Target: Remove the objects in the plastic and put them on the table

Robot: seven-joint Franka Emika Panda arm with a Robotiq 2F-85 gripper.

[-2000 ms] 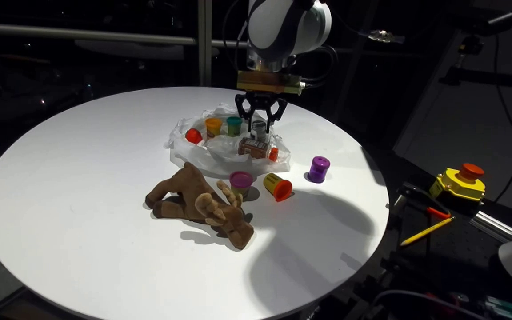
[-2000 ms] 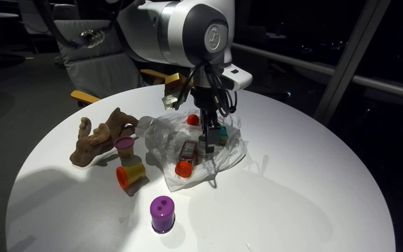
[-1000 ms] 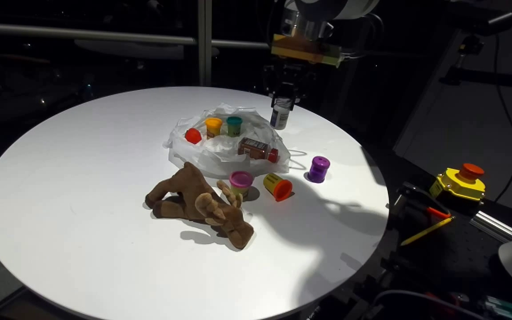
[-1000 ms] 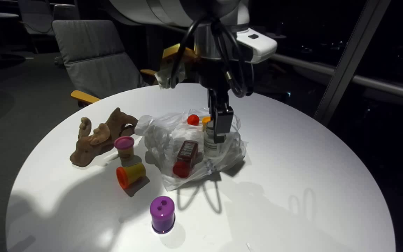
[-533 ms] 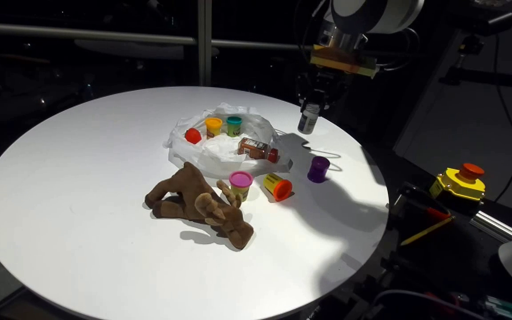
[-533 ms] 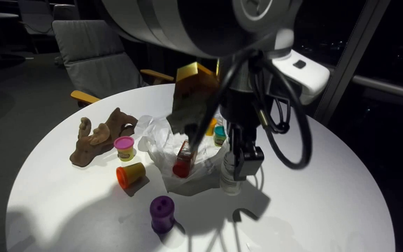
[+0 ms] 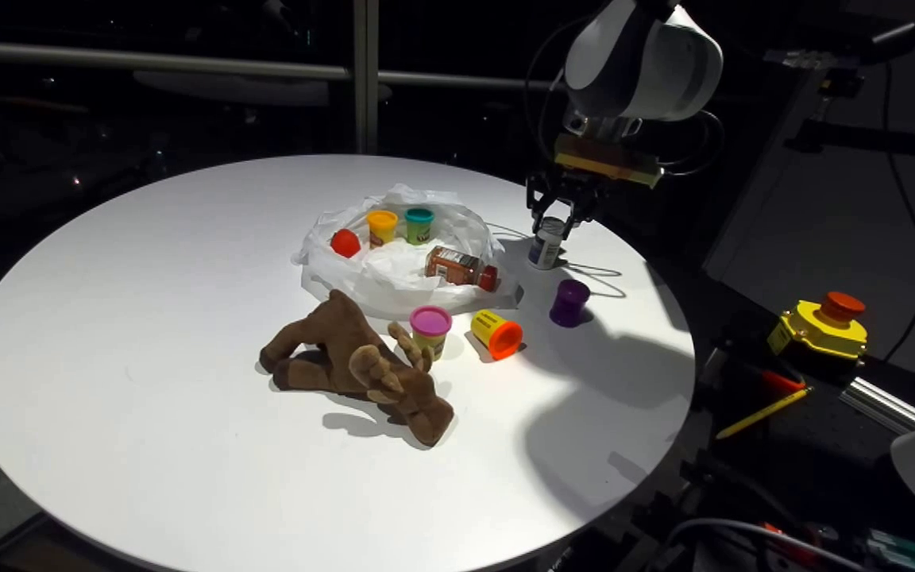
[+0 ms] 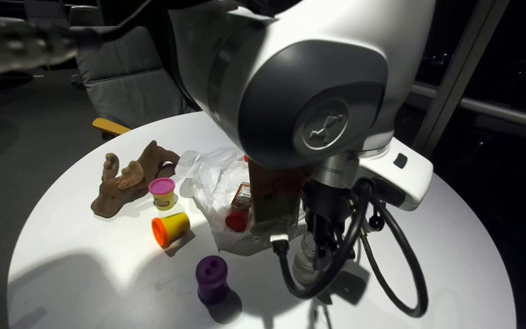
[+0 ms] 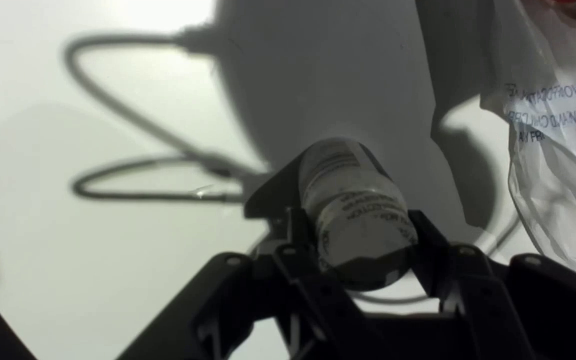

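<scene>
Gripper (image 9: 358,221) clamped on the white bottle (image 7: 543,252), I have it right of the plastic bag (image 7: 406,298) in an exterior view; whether it touches the table (image 7: 140,310) I cannot tell. Inside are a brown bottle (image 7: 452,267), a red object (image 7: 345,243), an orange tub (image 7: 382,229) and a green tub (image 7: 418,228). Nearer lies the brown plush animal (image 7: 340,345).
</scene>
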